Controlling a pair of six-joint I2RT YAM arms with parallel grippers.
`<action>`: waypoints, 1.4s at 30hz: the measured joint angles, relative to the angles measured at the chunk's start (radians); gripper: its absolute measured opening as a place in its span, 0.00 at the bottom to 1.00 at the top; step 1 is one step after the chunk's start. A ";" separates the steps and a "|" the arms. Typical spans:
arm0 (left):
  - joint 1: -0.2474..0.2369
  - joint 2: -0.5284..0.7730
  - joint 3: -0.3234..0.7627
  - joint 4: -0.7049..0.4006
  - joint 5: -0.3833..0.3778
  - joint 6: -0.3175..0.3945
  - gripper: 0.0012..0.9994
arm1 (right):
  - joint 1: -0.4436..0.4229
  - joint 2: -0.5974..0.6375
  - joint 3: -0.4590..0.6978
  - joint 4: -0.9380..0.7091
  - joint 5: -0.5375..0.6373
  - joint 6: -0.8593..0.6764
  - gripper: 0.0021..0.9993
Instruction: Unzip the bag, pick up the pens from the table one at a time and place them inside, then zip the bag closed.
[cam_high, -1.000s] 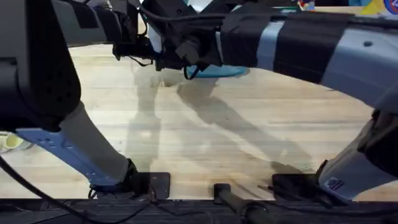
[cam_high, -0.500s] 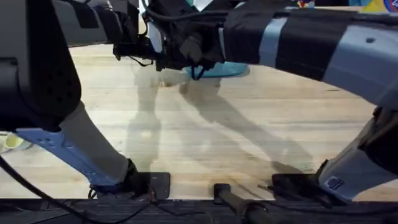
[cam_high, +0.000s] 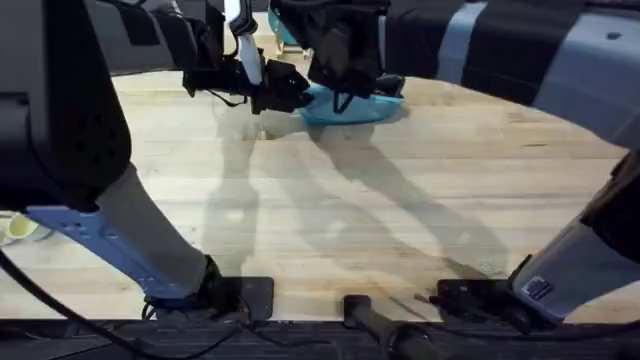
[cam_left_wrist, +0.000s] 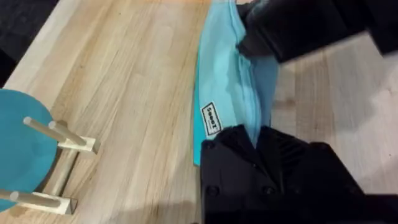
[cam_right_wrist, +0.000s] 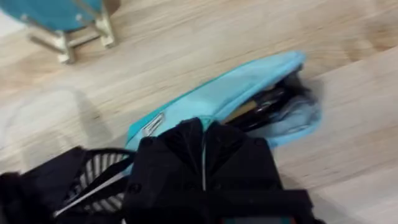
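The turquoise bag (cam_high: 368, 108) lies at the far middle of the table (cam_high: 330, 220). My left gripper (cam_left_wrist: 257, 134) is shut on the bag's (cam_left_wrist: 224, 87) near end, with the label just beside it. My right gripper (cam_right_wrist: 203, 134) is shut over the bag's (cam_right_wrist: 214, 96) zipper line, partway along. Beyond it the mouth gapes open, and dark pens (cam_right_wrist: 264, 106) lie inside. From overhead the left gripper (cam_high: 272, 95) sits at the bag's left end and the right gripper (cam_high: 345, 92) is over its middle.
A round teal object on a wooden stand (cam_left_wrist: 25, 149) stands on the table left of the bag, also seen in the right wrist view as the stand (cam_right_wrist: 68, 34). The right arm crosses low over the table's far half. Bare wood stretches toward the arm bases.
My right gripper has slid rightward along the bag, away from the left gripper, and more of the bag now shows between them. The left gripper has held still.
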 joint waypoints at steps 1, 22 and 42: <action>0.000 0.000 0.000 0.000 0.000 0.000 0.04 | -0.006 -0.002 0.000 -0.007 0.005 0.000 0.03; 0.002 0.000 0.000 -0.001 -0.002 0.000 0.04 | -0.228 -0.009 0.000 -0.138 0.052 0.000 0.03; -0.011 0.000 0.000 -0.004 0.005 -0.003 0.04 | -0.385 -0.008 -0.078 -0.081 -0.094 0.059 0.03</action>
